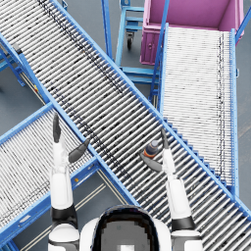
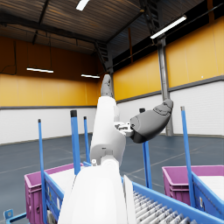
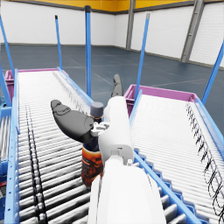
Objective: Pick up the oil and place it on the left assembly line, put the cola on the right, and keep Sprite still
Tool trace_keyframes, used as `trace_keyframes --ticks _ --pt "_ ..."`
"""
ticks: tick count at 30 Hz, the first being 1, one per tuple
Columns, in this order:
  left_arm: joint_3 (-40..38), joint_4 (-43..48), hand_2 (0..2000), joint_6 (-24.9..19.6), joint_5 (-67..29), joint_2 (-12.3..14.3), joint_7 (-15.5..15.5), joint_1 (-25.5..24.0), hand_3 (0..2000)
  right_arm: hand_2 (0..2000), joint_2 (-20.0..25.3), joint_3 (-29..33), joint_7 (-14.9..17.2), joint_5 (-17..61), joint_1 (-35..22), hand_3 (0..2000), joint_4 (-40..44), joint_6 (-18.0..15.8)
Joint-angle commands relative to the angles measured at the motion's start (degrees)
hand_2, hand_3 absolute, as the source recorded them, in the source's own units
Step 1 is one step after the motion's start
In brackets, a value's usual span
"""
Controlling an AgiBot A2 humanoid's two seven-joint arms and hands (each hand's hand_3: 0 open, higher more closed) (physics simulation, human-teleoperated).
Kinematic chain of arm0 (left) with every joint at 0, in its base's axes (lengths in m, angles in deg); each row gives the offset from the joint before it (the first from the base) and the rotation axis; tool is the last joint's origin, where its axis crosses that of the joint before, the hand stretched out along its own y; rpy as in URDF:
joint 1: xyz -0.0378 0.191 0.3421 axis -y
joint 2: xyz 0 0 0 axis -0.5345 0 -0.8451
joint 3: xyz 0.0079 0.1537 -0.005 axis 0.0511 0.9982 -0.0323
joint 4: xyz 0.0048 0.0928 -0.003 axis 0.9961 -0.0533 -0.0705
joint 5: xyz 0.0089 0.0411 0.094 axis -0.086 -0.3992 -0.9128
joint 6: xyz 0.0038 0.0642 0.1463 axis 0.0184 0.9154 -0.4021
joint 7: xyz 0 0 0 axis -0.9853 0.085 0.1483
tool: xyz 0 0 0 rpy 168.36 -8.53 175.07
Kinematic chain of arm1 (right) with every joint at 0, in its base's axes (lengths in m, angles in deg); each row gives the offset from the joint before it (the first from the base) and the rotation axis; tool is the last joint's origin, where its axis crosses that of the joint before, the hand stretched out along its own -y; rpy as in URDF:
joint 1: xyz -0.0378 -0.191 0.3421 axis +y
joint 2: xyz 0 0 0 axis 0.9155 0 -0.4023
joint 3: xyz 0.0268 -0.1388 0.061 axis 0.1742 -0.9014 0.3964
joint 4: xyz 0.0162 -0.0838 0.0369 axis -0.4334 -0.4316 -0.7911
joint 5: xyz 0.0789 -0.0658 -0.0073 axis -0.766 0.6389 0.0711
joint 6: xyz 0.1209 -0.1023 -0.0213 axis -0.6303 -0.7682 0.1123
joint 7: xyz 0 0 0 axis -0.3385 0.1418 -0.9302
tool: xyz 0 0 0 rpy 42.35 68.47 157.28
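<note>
A dark bottle (image 1: 153, 147) with a grey cap and a reddish-orange label stands upright on the rollers of the middle conveyor (image 1: 93, 83); it looks like the cola. My right hand (image 1: 163, 154) is right beside it with thumb and fingers spread, and the bottle sits between them. In the right wrist view the bottle (image 3: 91, 164) stands close against the palm of the right hand (image 3: 103, 122), with no closed grip showing. My left hand (image 1: 63, 147) hovers open over the left conveyor (image 1: 24, 166) and holds nothing; the left wrist view shows the left hand (image 2: 124, 124) empty too. No oil or Sprite is in view.
The right conveyor (image 1: 196, 88) runs up to a pink bin (image 1: 196, 14). Blue side rails (image 1: 122, 78) and upright posts (image 3: 88, 48) border every line. Between the conveyors the floor (image 1: 98, 196) lies open. Two more pink bins (image 2: 186, 179) show in the left wrist view.
</note>
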Motion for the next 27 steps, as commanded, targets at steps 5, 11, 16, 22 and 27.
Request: trace_keyframes --ticks 5,11,16,22,27 --pt "0.6 -1.1 0 0.0 0.0 0.1 0.0 1.3 0 0 2.8 -3.1 0.0 0.0 -6.4 0 17.8 0.0" --pt "0.5 -1.3 0 0.0 0.0 0.4 0.0 0.7 0 0 5.2 -4.4 0.0 0.0 -12.1 0 31.3 0.0" --pt "0.0 -1.3 0 0.0 0.0 0.6 0.0 0.3 0 0 6.7 -6.6 0.0 0.0 -15.2 0 36.3 0.0" --pt "-0.7 -0.7 0 0.0 0.0 0.8 0.0 0.1 0 2000 7.1 -5.8 0.0 0.0 -15.4 1960 34.6 1.1" --pt "-0.7 0.5 0 0.0 0.0 0.8 0.0 0.7 0 2000 7.6 3.0 0.4 0.1 -15.6 2000 18.2 1.1"
